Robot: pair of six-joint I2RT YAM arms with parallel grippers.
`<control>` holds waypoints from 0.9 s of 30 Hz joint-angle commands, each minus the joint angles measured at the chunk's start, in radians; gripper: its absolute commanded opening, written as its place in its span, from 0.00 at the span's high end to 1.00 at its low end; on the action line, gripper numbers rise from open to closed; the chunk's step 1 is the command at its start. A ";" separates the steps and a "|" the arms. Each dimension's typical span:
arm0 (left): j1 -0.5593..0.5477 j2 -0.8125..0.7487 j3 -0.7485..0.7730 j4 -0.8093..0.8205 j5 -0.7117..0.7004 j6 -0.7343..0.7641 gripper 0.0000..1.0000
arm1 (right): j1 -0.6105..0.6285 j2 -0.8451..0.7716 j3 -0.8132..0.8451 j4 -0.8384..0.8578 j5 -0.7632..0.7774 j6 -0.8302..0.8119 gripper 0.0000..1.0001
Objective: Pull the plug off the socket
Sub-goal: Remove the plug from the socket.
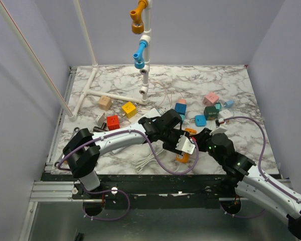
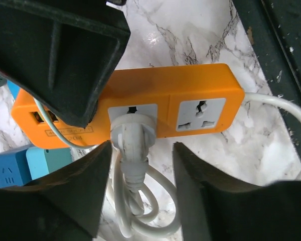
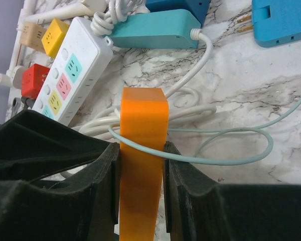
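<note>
An orange power strip (image 2: 190, 85) holds a white plug (image 2: 133, 133) in its left outlet, and the plug's white cord coils below it. My left gripper (image 2: 140, 150) is open, a finger on each side of the plug, with a gap on the right side. My right gripper (image 3: 140, 150) is shut on the orange strip (image 3: 143, 115) and shows as a black mass (image 2: 65, 55) in the left wrist view. Both grippers meet at the orange strip (image 1: 182, 158) at the table's front centre. A long white power strip with pastel outlets (image 3: 65, 75) lies nearby, with no plug showing in it.
A thin pale cable (image 3: 215, 158) loops over the orange strip. A teal power strip (image 3: 155, 27), a blue adapter (image 3: 283, 22) and coloured cube adapters (image 1: 129, 109) lie around. A white pipe frame (image 1: 145, 60) stands at the back. The table's front edge is close.
</note>
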 commanded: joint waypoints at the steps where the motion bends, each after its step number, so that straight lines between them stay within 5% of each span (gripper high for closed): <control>1: 0.000 0.033 0.028 -0.016 -0.011 0.015 0.55 | 0.006 -0.015 0.050 0.050 -0.049 0.007 0.99; 11: 0.000 0.035 0.014 0.002 -0.091 0.010 1.00 | 0.006 -0.022 0.048 0.027 -0.041 0.011 1.00; 27: -0.002 -0.130 -0.025 -0.018 -0.144 -0.051 1.00 | 0.006 0.169 -0.025 -0.038 0.123 0.134 0.99</control>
